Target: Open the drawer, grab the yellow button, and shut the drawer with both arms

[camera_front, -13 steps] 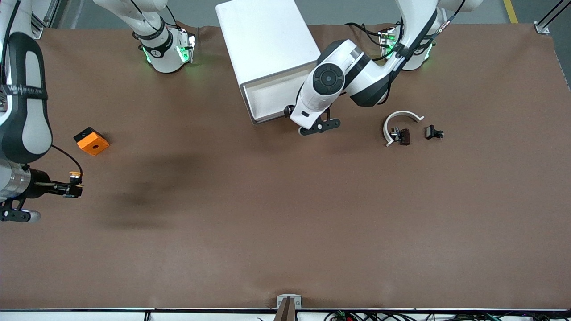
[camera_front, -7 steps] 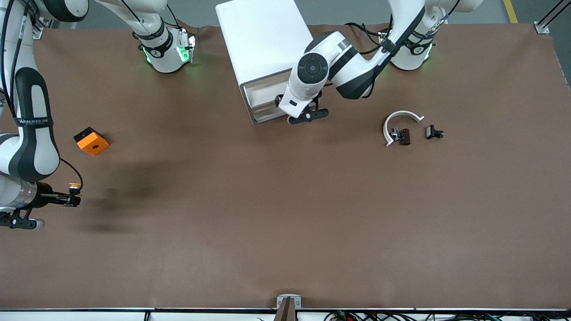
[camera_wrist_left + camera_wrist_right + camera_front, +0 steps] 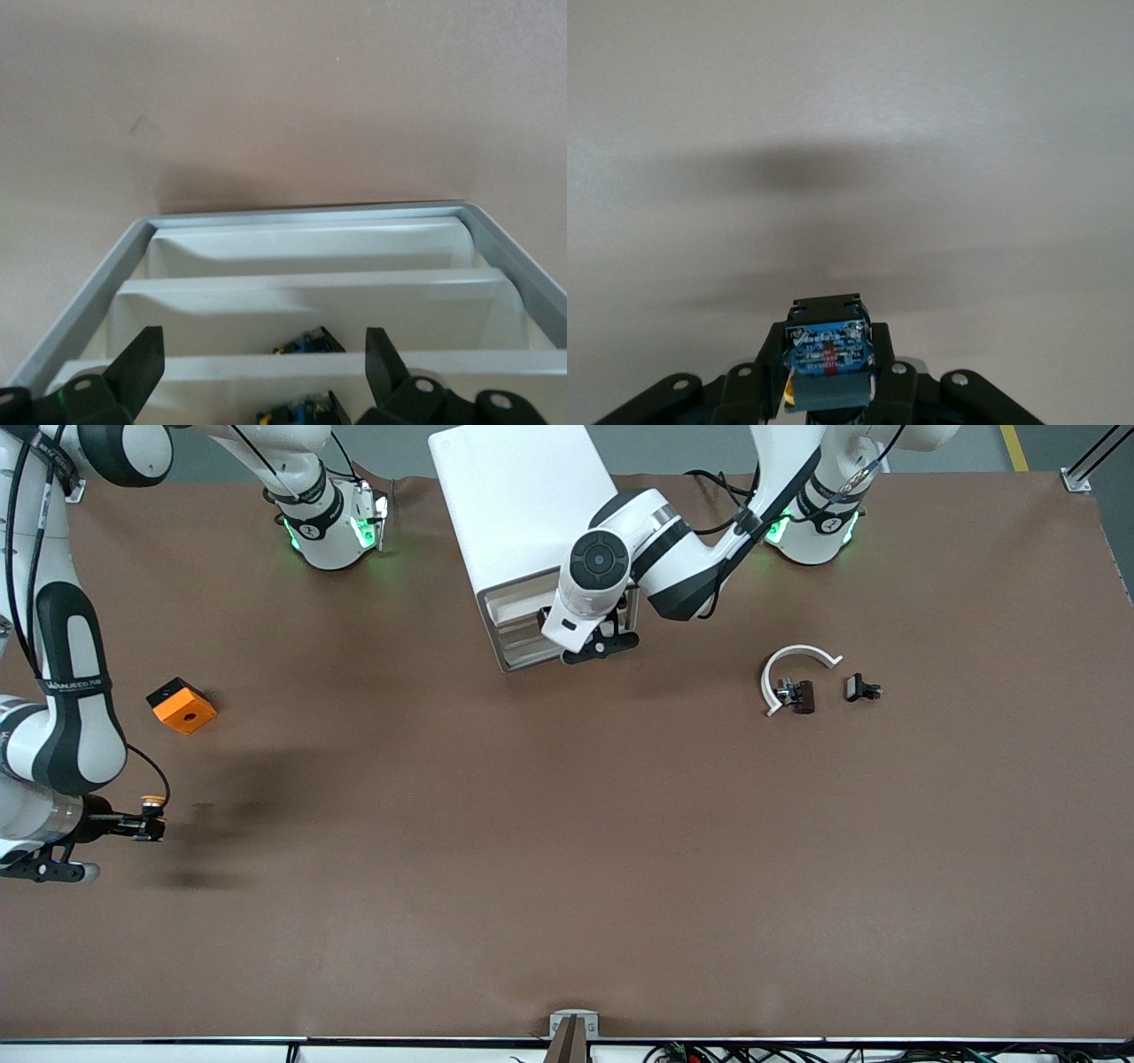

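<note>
The white cabinet (image 3: 523,496) stands between the two arm bases. Its drawer (image 3: 514,613) sits pulled out, with its cream compartments showing. My left gripper (image 3: 585,638) is against the cabinet's front and open, its fingers (image 3: 146,359) spread either side of a cream drawer edge (image 3: 266,367). Small black-blue parts (image 3: 306,341) show in the drawer's compartments. My right gripper (image 3: 149,828) hangs over the right arm's end of the table, shut on the button (image 3: 152,804). The button's blue-black body (image 3: 828,350) sits between the pads, its yellow cap peeking out below.
An orange cube (image 3: 182,705) lies near the right arm's end. A white curved band with a black clip (image 3: 791,686) and a second clip (image 3: 861,687) lie toward the left arm's end. Brown mat (image 3: 567,850) covers the table.
The left arm has moved toward the cabinet and the open tray drawer has stayed in place. The right gripper, still holding the button, has come down toward the table.
</note>
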Controlling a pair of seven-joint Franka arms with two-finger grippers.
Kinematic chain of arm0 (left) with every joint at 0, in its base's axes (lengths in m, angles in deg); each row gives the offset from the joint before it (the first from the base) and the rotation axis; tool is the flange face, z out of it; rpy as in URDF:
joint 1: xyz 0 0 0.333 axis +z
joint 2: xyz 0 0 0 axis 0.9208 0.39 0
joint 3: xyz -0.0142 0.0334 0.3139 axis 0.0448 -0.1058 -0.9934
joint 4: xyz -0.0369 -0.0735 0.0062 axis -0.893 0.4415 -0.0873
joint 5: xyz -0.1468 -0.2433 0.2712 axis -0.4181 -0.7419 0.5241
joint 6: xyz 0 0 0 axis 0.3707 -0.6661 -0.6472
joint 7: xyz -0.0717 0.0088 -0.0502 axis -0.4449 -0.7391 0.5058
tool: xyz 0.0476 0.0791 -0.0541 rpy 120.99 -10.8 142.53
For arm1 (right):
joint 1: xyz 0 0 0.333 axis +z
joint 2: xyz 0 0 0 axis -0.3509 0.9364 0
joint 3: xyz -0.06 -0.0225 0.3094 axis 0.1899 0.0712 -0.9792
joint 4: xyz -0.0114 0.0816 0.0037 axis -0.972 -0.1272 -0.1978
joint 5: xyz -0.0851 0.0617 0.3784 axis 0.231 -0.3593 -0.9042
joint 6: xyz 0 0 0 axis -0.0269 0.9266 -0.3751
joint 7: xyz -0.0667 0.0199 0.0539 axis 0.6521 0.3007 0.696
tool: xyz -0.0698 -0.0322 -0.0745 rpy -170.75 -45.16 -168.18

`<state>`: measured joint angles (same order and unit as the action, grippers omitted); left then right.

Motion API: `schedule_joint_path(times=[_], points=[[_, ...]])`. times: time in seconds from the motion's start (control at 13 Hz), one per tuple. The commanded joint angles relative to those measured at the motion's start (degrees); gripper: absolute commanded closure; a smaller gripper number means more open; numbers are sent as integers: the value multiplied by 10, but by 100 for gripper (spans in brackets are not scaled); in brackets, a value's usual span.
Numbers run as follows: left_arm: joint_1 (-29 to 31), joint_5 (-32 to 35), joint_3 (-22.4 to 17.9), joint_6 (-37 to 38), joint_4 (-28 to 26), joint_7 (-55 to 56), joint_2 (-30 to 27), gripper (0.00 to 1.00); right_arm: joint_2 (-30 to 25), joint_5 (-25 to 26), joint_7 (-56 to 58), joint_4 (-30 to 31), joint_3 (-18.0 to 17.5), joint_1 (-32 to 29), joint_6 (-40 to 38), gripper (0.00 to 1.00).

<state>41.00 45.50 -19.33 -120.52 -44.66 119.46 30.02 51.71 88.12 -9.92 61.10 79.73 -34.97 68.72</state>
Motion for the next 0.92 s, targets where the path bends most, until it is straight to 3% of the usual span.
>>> schedule_joint_path(times=[0.0, 0.38, 0.84], points=[[-5, -12, 22, 1, 2, 10, -1, 0, -5, -3, 1, 45, -4, 5, 20, 100], [-15, -35, 25, 1, 2, 10, 1, 0, -114, -3, 0, 268, -6, 20, 195, 100], [6, -25, 16, 6, 25, 8, -6, 0, -166, -2, 6, 323, -5, 31, 200, 100]])
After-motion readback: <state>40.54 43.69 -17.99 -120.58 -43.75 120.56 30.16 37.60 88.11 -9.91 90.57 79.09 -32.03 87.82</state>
